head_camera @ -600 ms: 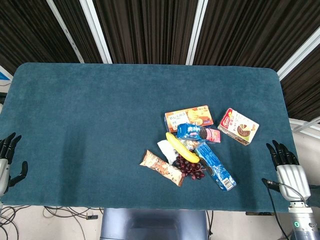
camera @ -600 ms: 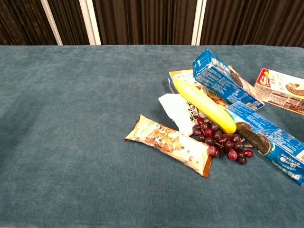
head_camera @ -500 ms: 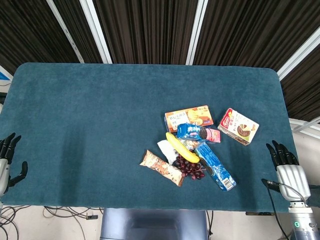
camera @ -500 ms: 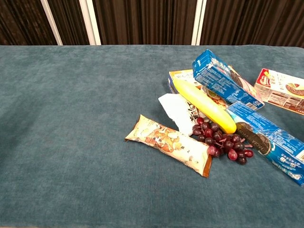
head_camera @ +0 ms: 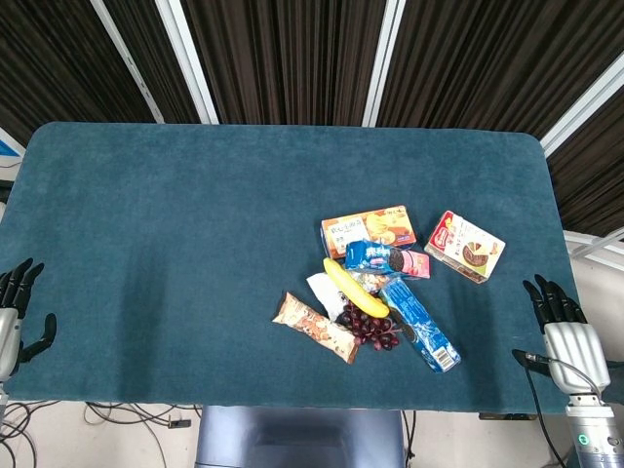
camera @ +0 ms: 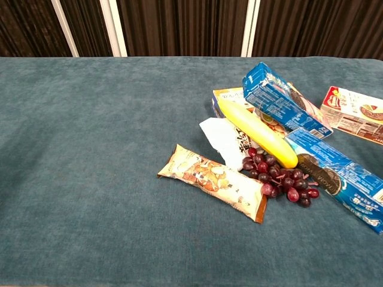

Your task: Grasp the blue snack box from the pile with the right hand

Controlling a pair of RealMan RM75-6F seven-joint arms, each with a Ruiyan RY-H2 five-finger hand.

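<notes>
Your right hand (head_camera: pixel 563 320) rested at the table's near right edge, fingers spread apart and holding nothing; your left hand (head_camera: pixel 14 310) sat at the near left edge, likewise spread and empty. Neither hand appeared in the chest view.

On the teal cloth table (head_camera: pixel 175 224), the pile lay right of centre, well apart from both hands. Nearest you was a tan snack bar wrapper (head_camera: pixel 315 327), lying flat and angled. Just beside it lay a cluster of dark red grapes (head_camera: pixel 370 327), touching the long blue cookie package (head_camera: pixel 419 323), which ran diagonally toward the near right. A yellow banana (head_camera: pixel 354 288) lay across a white packet (head_camera: pixel 326 294) and touched the grapes.

Behind the banana, the blue snack box (head_camera: pixel 375 258) sat on top of the pile; in the chest view this box (camera: pixel 281 101) was tilted, one end raised above the banana (camera: pixel 257 133). Part of its printed face was pink. Farther back lay an orange biscuit box (head_camera: pixel 369 230), flat, partly under the pile. A red-and-white box (head_camera: pixel 465 246) lay apart, to the right.
</notes>
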